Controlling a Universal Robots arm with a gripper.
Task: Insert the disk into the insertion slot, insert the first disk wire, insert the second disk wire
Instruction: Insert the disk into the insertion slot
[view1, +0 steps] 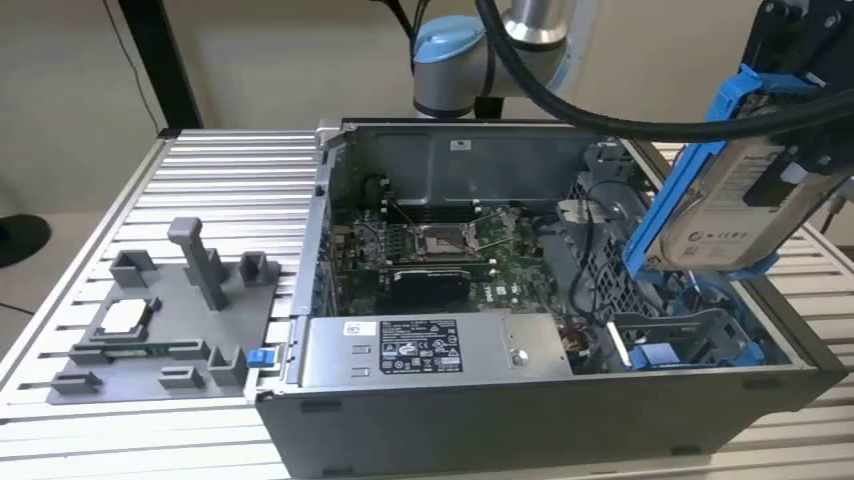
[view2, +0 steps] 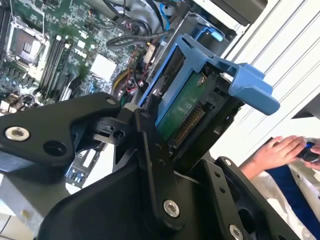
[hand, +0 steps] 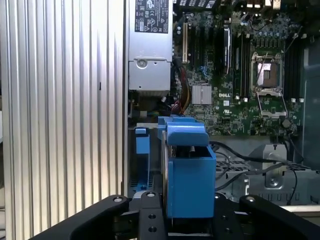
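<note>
In the exterior view I have the jaws closed on the disk (view1: 737, 205). It hangs nearly upright, above the end of the open computer case (view1: 534, 425) nearest the worktop's (view1: 227, 170) edge on the exterior view's right. I judge the upright hang suits sliding it down into the insertion slot (view1: 694, 332), which sits just beneath and apart from it, blue tabs showing. The silver box (view1: 414, 350) along the case's front wall is no part of this, nor is the grey fixture (view1: 160, 320) by the opposite worktop edge. In the second wrist view the jaws clamp the disk (view2: 186, 107) by its flat sides, leaving the connector edge and the blue frame's handle free, and a person's hand (view2: 276, 152) rests well off beyond the case. In the first wrist view the disk (hand: 187, 172) stands on edge between the jaws, with the motherboard (hand: 250, 65) behind it.
</note>
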